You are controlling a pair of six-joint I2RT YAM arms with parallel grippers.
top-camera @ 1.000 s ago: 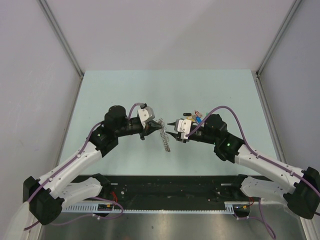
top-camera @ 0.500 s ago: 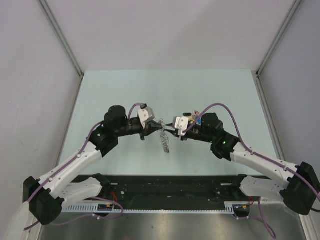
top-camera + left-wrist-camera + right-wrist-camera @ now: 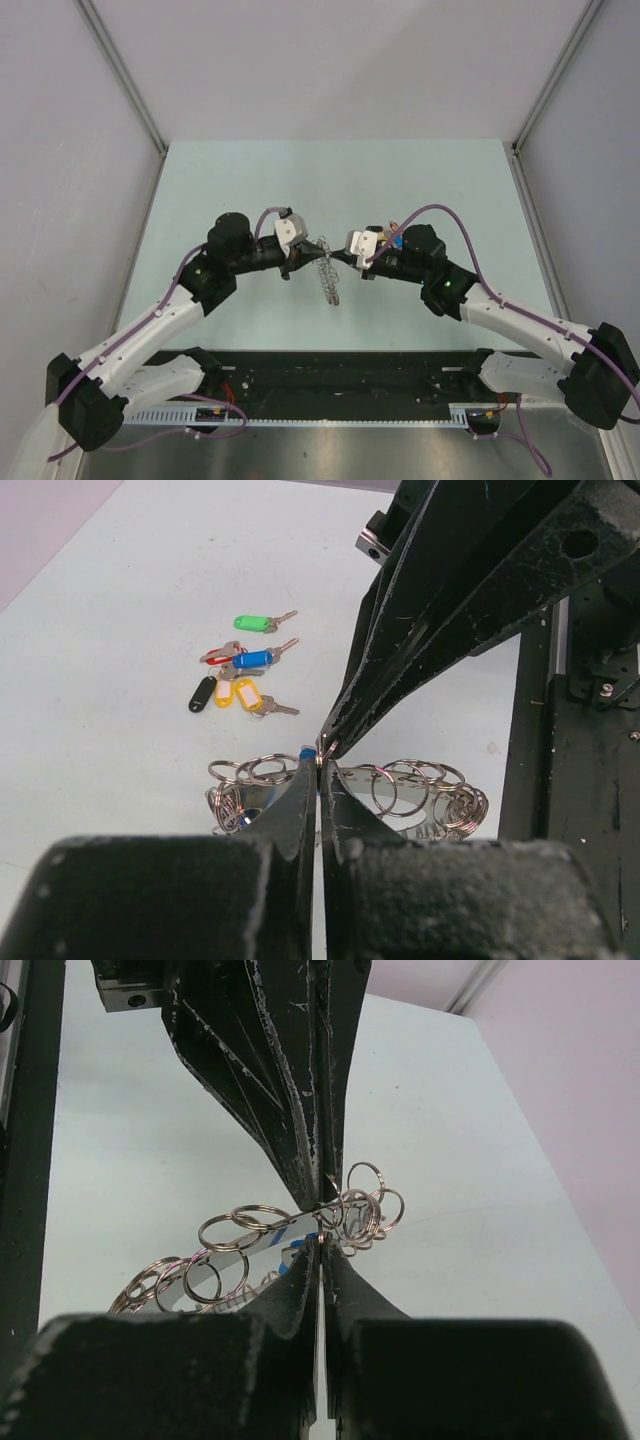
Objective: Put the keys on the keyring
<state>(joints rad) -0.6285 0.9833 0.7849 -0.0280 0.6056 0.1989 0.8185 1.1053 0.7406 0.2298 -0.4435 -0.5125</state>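
The keyring (image 3: 328, 272), a grey coil of many small wire loops, was held up over the middle of the table (image 3: 200, 180), about midway between its left and right edges. It was strung between the two grippers, and its lower part sagged toward the near edge. That lower part hung clear of the table. In the left wrist view the loops (image 3: 400, 790) fanned out on both sides of the closed fingers, and in the right wrist view they (image 3: 240, 1235) also spread on both sides of the fingertips.

The keys (image 3: 240, 675) lay loose in a small cluster on the table, apart from the ring. The green key (image 3: 255, 623) lay a little away from the others. The blue key (image 3: 255, 659), the red key (image 3: 218, 655), the black key (image 3: 202, 692) and the yellow key (image 3: 245, 693) lay close together. From above, the cluster (image 3: 392, 232) sat right of centre, on the far side of the right arm's wrist.

The left gripper (image 3: 318, 257) was clamped shut on the rim of the keyring. The right gripper (image 3: 337, 259) faced it tip to tip, its fingers also pressed together on the ring's rim.
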